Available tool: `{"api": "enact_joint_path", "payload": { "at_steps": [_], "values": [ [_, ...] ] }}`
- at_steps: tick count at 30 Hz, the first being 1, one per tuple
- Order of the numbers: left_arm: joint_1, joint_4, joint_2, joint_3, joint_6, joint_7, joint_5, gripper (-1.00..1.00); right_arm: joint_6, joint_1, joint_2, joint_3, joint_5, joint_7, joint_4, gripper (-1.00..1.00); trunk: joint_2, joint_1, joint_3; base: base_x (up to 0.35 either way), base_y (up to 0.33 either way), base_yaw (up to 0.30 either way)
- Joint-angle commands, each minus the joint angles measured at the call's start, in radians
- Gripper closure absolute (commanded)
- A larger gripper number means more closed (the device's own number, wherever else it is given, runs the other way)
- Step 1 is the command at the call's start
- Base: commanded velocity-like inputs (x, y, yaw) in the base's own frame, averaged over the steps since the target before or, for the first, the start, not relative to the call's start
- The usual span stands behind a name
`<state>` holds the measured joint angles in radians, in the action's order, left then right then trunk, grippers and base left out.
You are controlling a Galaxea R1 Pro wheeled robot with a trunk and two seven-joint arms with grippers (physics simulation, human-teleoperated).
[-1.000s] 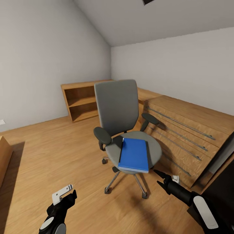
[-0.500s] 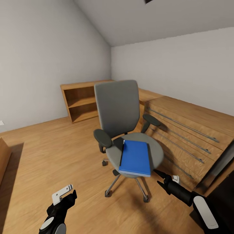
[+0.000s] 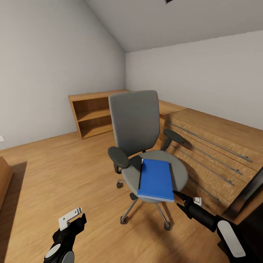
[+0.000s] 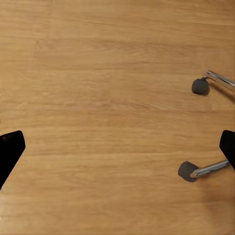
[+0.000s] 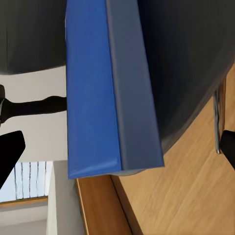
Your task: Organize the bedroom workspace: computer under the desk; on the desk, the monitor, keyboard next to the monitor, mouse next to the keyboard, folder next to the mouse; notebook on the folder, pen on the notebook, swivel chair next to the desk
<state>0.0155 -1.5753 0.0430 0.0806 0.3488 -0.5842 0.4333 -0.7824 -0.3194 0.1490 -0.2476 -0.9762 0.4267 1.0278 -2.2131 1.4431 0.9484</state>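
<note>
While both arms hang low at the near edge of the head view, the left gripper [image 3: 73, 218] sits over bare wood floor [image 3: 54, 175], fingers spread wide in its wrist view with two chair casters beside them. Right gripper [image 3: 181, 202], fingers apart and holding nothing, points at the near corner of the folder [image 3: 156, 179], just short of it; its wrist view looks along the folder's edge [image 5: 105, 88] where it overhangs the seat. Compared with a second ago, the swivel chair [image 3: 138, 135] and folder sit slightly right and lower in the head view, and the shelf and walls have shifted as well, so likely the camera has moved, not the chair. Meaning for the task: folder pickup looks like the step in hand, not yet begun. Folder lies flat on the seat, long axis running near to far, near short edge jutting past the seat front toward the robot. A thin dark strip with a pale tip lies along its left edge; cannot tell what. Beyond, on the right, a wooden drawer unit [image 3: 219, 142]; far left, an open wooden shelf [image 3: 91, 113].
</note>
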Motion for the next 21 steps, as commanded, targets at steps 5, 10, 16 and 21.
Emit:
{"api": "enact_joint_path", "payload": {
  "at_steps": [5,10,16,21],
  "values": [
    [0.000,-0.002,0.000,0.001,0.002,-0.007,0.007,-1.00,-0.006,-0.001,0.000,-0.002,0.000,0.002,0.000,-1.00,0.000,0.000,0.001,0.005,0.010,0.000],
    [0.000,-0.002,0.000,0.001,0.003,-0.008,0.007,-1.00,-0.006,-0.001,0.000,-0.002,-0.001,0.002,-0.001,-1.00,0.000,0.000,0.001,0.000,0.001,0.000],
    [0.000,-0.003,0.001,0.005,0.005,-0.008,0.007,-1.00,-0.006,-0.001,0.000,0.001,0.000,0.002,-0.027,-1.00,-0.007,0.004,0.004,0.000,0.000,0.000],
    [0.000,-0.004,0.003,0.004,0.006,-0.008,0.007,-1.00,-0.006,-0.001,0.000,0.001,-0.001,0.003,-0.036,-1.00,-0.014,0.008,0.007,0.000,0.000,0.000]
  ]
}}
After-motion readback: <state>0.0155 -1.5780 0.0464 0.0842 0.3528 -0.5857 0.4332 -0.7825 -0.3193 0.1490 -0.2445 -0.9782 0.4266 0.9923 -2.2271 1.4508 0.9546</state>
